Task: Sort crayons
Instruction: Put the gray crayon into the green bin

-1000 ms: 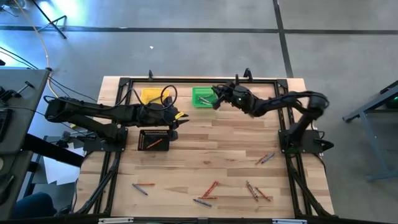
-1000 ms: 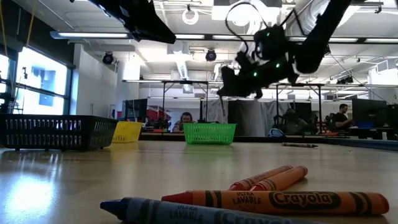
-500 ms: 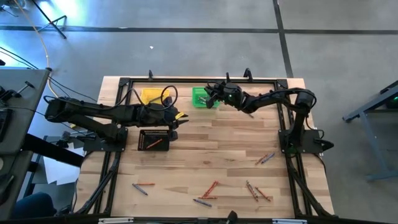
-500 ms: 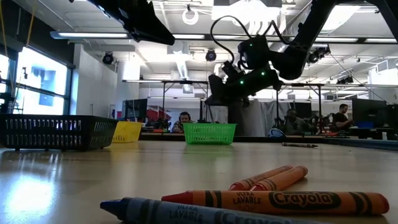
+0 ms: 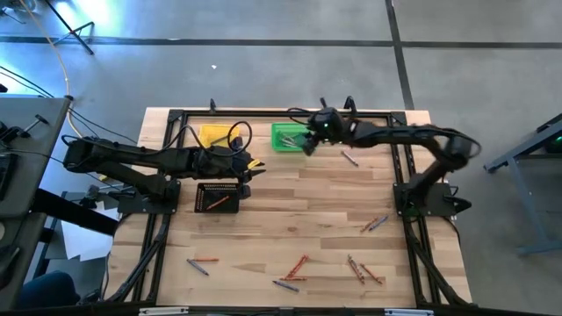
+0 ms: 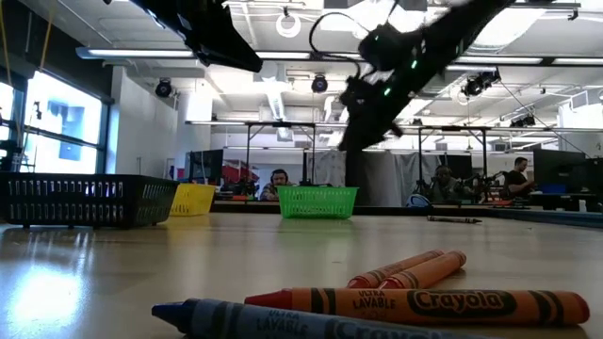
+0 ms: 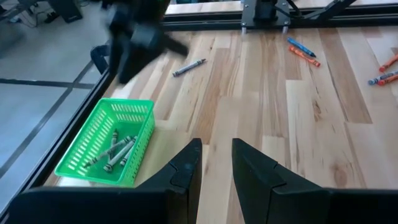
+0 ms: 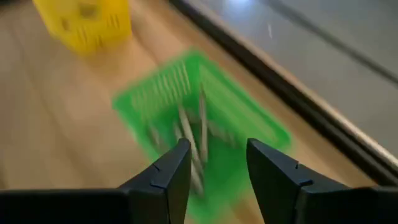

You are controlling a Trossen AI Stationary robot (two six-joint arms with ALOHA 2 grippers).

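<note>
High view: right gripper (image 5: 307, 140) sits over the near-right edge of the green bin (image 5: 285, 137); finger gap not readable here. One grey crayon (image 5: 349, 158) lies on the table (image 5: 325, 211) just in front of that gripper's wrist. Left gripper (image 5: 253, 168) hangs beside the black bin (image 5: 218, 197), which holds one orange crayon (image 5: 216, 201); the yellow bin (image 5: 213, 134) is behind it. Loose crayons (image 5: 297, 267) are scattered along the near side, well apart from both grippers.

Low view: right gripper (image 6: 353, 132) is blurred, above and right of the green bin (image 6: 317, 201). Orange and blue crayons (image 6: 415, 303) lie nearest the camera.

Left wrist view: fingers (image 7: 186, 168) stand narrowly apart, nothing between them. Grey crayons (image 7: 115, 152) lie in the green bin left of the fingertips.

Right wrist view: fingers (image 8: 171, 171) stand part open, empty. Grey crayons (image 8: 193, 134) lie in the green bin directly beyond the gap.
</note>
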